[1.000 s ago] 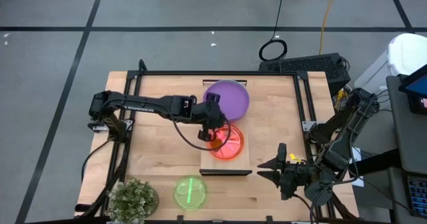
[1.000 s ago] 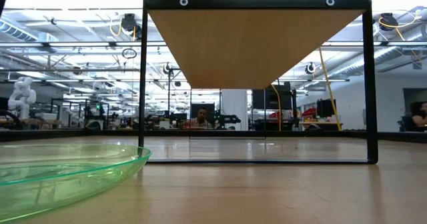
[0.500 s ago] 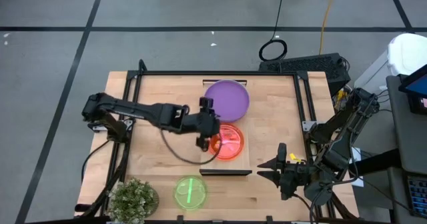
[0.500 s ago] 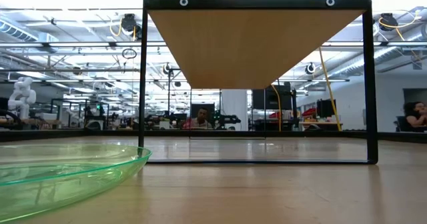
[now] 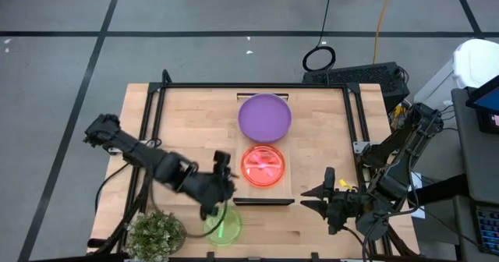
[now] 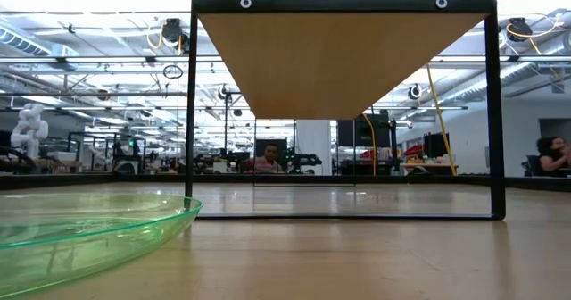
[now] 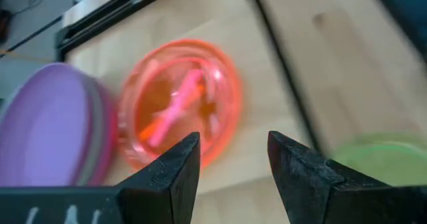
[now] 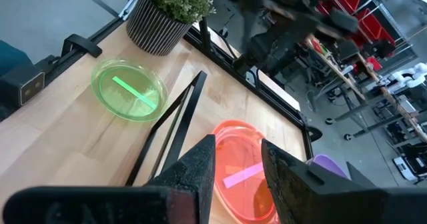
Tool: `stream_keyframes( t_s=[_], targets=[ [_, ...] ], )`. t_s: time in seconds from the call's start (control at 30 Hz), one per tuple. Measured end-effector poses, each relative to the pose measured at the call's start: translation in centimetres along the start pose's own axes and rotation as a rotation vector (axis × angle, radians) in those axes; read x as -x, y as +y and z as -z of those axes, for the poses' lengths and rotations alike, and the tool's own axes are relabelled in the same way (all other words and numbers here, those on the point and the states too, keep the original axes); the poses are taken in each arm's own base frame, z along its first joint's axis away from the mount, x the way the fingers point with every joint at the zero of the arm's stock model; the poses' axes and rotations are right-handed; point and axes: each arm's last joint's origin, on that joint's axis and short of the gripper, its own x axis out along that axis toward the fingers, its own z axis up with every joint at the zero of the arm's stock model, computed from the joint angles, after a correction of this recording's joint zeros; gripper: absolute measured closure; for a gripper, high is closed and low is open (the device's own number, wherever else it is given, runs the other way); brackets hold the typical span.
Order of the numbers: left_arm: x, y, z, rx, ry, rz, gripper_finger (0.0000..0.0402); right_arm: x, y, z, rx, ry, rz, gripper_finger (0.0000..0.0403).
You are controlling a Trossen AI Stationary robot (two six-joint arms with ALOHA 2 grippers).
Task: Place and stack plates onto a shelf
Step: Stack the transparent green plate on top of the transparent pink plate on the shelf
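In the high view the shelf (image 5: pixel 287 149) is a raised light-wood board with dark end bars. A purple plate (image 5: pixel 265 115) lies flat on its far half and a translucent pink-red plate (image 5: pixel 263 164) on its near half. A translucent green plate (image 5: pixel 222 224) rests flat on the tabletop near the near edge. My left gripper (image 5: pixel 221 170) hovers open between the green plate and the shelf's near left corner, touching nothing. Its wrist view shows the pink-red plate (image 7: pixel 177 111), the purple plate (image 7: pixel 47 124) and the green plate (image 7: pixel 380 161) below the open fingers. My right gripper (image 5: pixel 306 196) waits open to the right of the shelf's near end.
A potted plant (image 5: pixel 156 235) stands at the table's near left corner, close to the green plate. The low view shows the shelf (image 6: pixel 339 59) from below on dark legs, with the green plate (image 6: pixel 80 237) in front. Bare tabletop lies left and right of the shelf.
My left gripper has drawn back from the left rim of the pink-red plate on the shelf and swung toward the table's near edge and left, ending close to the green plate. The plates have stayed where they were.
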Motion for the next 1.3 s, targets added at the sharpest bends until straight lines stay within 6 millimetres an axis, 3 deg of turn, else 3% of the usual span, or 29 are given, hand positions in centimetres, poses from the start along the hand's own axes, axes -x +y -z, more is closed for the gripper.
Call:
stream_keyframes(
  t_s=[0.23, 0.37, 0.73, 1.0, 1.3],
  targets=[
    [2.3, -4.5, 0.0, 0.013, -0.047, 0.095, 0.0220, 0.0, 0.0, 0.0, -0.041, 0.000, 0.000, 0.0296],
    [2.4, -7.1, 0.2, -0.020, -0.045, 0.135, 0.0220, 0.0, 0.0, 0.0, -0.084, -0.001, -0.001, 0.0296],
    [-0.7, -12.5, 0.0, -0.276, -0.074, 0.303, 0.0220, 0.0, 0.0, -0.1, -0.233, -0.010, -0.001, 0.0296],
    [-3.2, -13.2, 1.1, -0.422, 0.040, 0.308, 0.0220, 0.0, 0.1, -0.2, -0.323, -0.014, -0.032, 0.0296],
    [-4.3, -11.2, 2.2, -0.153, 0.228, 0.320, 0.0220, 0.0, 0.2, -0.2, -0.359, -0.012, -0.078, 0.0296]
  ],
)
